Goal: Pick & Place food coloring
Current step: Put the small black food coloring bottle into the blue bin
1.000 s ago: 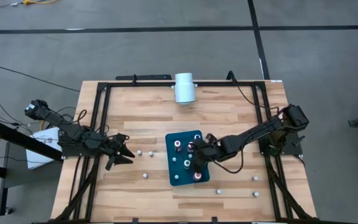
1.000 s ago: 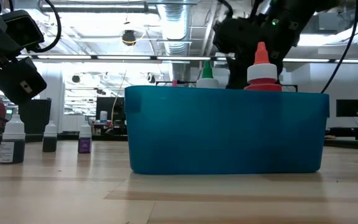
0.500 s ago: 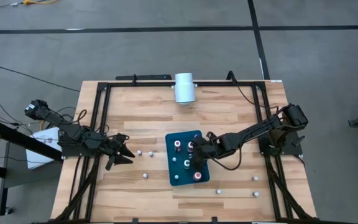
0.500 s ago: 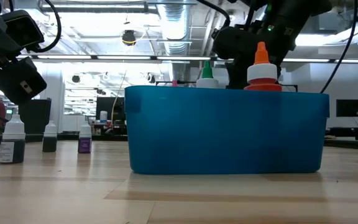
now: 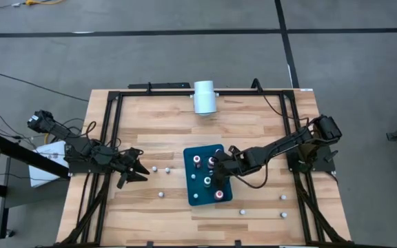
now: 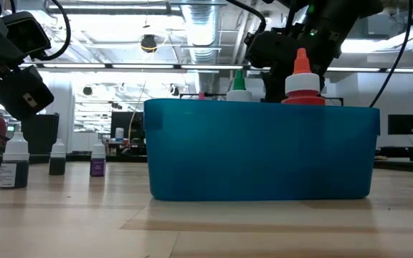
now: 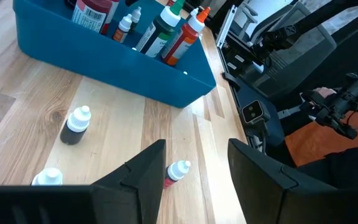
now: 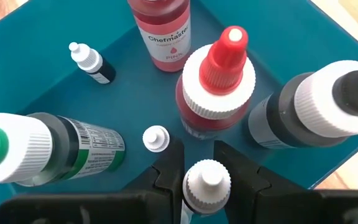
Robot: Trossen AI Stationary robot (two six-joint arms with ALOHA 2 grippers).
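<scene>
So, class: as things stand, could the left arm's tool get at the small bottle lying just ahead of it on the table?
Probably yes. The left tool is open, and the small bottle lies on bare wood in line with the gap between its fingers, clear of the teal tray.

Eight bottles (image 8: 215, 87) stand in one tray (image 8: 36, 37); six bottles dot the table (image 5: 267, 131).
</scene>
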